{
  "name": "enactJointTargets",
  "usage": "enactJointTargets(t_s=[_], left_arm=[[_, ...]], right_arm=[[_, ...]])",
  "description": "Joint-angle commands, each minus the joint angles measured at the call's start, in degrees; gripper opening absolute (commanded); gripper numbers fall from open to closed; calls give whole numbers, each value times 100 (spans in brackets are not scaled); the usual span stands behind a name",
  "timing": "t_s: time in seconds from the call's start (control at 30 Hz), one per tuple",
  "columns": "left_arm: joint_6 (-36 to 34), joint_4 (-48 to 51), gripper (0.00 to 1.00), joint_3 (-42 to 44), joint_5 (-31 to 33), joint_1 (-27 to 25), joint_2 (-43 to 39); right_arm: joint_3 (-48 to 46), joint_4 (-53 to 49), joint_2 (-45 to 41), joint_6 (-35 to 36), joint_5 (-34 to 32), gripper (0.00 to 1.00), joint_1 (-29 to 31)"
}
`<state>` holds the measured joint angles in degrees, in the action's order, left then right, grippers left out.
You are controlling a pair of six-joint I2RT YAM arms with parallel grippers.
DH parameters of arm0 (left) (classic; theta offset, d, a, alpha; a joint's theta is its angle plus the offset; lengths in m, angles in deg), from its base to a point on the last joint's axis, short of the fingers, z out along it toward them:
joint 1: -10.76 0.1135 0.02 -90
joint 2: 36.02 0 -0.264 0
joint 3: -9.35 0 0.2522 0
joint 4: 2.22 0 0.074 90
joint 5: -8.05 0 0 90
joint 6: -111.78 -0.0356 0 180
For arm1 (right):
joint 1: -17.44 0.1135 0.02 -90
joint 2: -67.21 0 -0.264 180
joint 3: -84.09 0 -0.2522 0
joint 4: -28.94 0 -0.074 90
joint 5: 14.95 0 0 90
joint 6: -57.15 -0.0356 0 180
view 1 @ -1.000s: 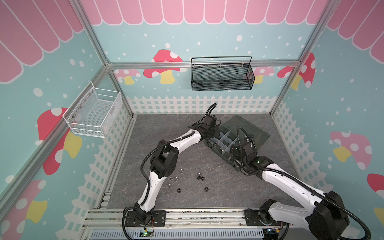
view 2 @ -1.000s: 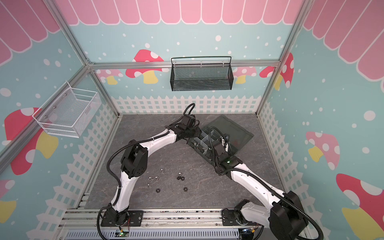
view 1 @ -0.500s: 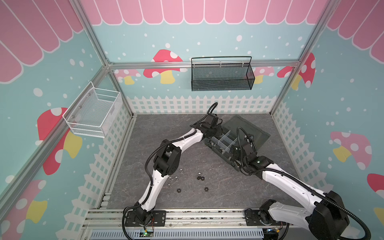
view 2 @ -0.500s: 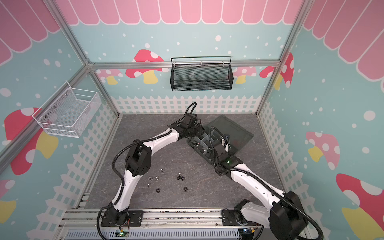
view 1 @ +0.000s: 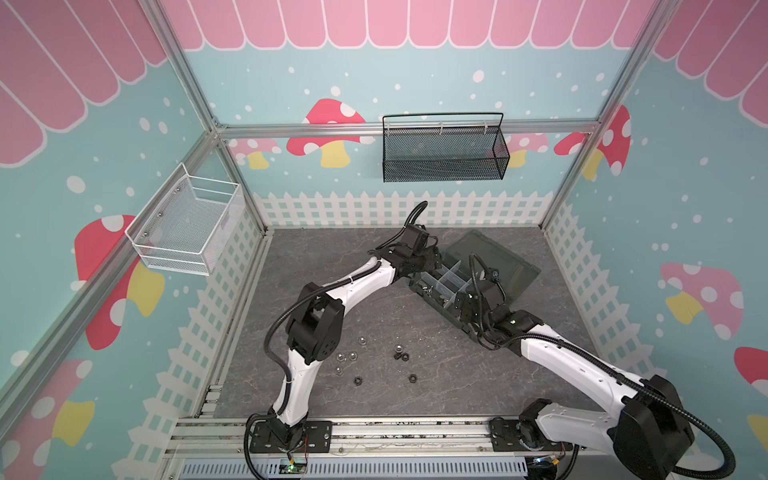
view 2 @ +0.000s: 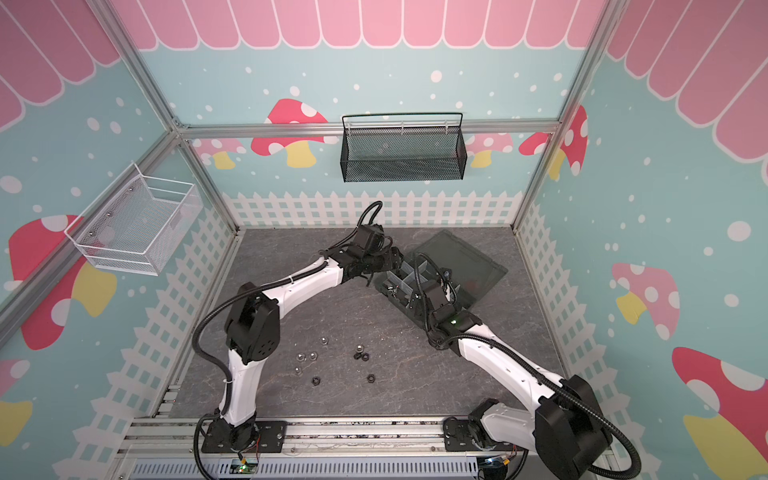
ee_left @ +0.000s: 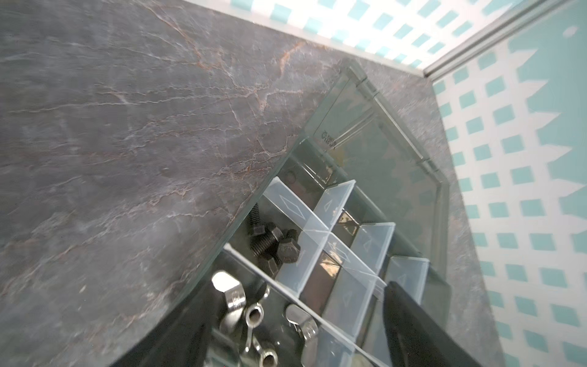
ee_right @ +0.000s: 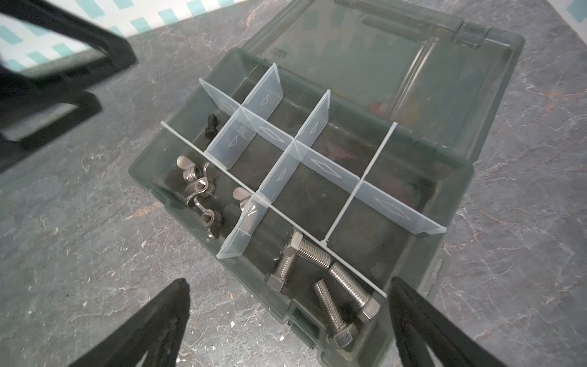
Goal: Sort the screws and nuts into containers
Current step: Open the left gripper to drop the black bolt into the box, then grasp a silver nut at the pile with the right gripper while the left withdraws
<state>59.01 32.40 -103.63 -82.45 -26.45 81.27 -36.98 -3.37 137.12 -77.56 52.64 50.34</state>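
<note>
Bright, even diffuse light; soft shadows; left wrist view slightly motion-blurred; reflections on box lid (ee_left: 381,152).

My left arm (view 1: 357,286) stretches far toward the middle, and my left gripper (ee_left: 295,330) points down, jaws wide apart, empty. My right arm (view 1: 573,361) reaches in from near right, right gripper (ee_right: 286,327) likewise spread, holding nothing.

I can read no text here: a small moulded mark (ee_right: 278,51) on the hinged lid (ee_right: 365,63) of the dark grey-green plastic organizer box (ee_right: 149,178) is too blurred.
</note>
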Motion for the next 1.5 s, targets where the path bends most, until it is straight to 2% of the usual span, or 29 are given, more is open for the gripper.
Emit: enactJointTargets(t_s=[0.0, 0.23, 0.47, 0.77, 1.03, 1.27, 1.47], left_arm=[[99, -310, 100, 658, 436, 11, -721], [169, -309, 100, 2149, 1032, 30, -2063], [508, -450, 100, 3608, 1551, 79, -3390], [1025, -453, 100, 5228, 1495, 486, -4729], [1367, -22, 100, 6194, 1644, 1065, -5581], [1637, 197, 100, 6836, 1543, 1629, -6164], [1659, 327, 100, 7019, 1535, 1839, -6482]], right_arm=[[245, 40, 198, 284, 380, 99, 44], [623, -449, 616, 330, 352, 92, 527], [1189, -913, 1392, 128, 470, 84, 1429], [2598, -1629, 3069, 248, 864, 73, 2229], [3456, -2182, 4178, 324, 878, 66, 2438], [3431, -2215, 4371, 278, 1114, 61, 2467], [3425, -2249, 4522, 319, 1229, 61, 2540]])
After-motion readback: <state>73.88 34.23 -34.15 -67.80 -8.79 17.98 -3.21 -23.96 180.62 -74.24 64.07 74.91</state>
